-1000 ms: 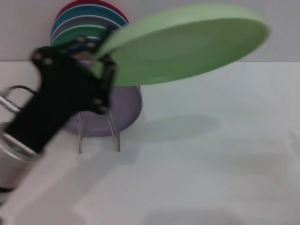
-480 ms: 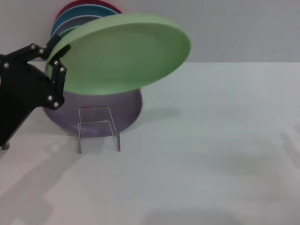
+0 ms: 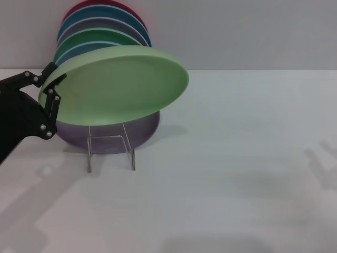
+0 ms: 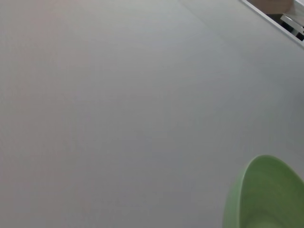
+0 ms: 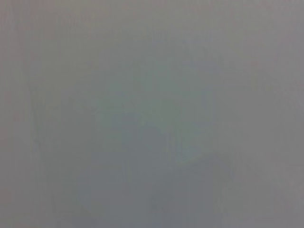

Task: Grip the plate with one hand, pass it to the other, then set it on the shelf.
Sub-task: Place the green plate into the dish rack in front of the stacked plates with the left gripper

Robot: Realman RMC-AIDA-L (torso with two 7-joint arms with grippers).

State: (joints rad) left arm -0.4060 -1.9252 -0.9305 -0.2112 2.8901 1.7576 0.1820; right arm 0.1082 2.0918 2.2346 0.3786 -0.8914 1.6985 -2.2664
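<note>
The left gripper (image 3: 51,89) enters from the left edge of the head view, just left of the shelf (image 3: 110,152). Its black fingers (image 3: 52,103) are closed on the left rim of the plate (image 3: 118,84), one finger above the rim and one below it.

The plate is pale mint green, round and shallow. It is held clear of the worktop (image 3: 226,179), tilted, with its right edge higher than its gripped left edge and its inner face facing the camera. It hangs directly above the front of the shelf and overlaps the plates standing there. Whether it touches any of them cannot be told.

The shelf is a small metal wire rack with a thin, squared U-shaped front frame standing on the worktop. A lavender plate (image 3: 142,126) stands on edge just behind that frame and is partly hidden by the mint plate. Behind it, toward the wall, further plates stand in a row: a darker green plate with a white rim (image 3: 89,39), a blue plate (image 3: 100,23) and a red plate (image 3: 95,6) at the back.

In the left wrist view, a portion of the plate (image 4: 266,194) appears in one corner against the pale worktop (image 4: 118,109).

The right gripper is not visible in any view; the right wrist view shows only a uniform grey surface.
</note>
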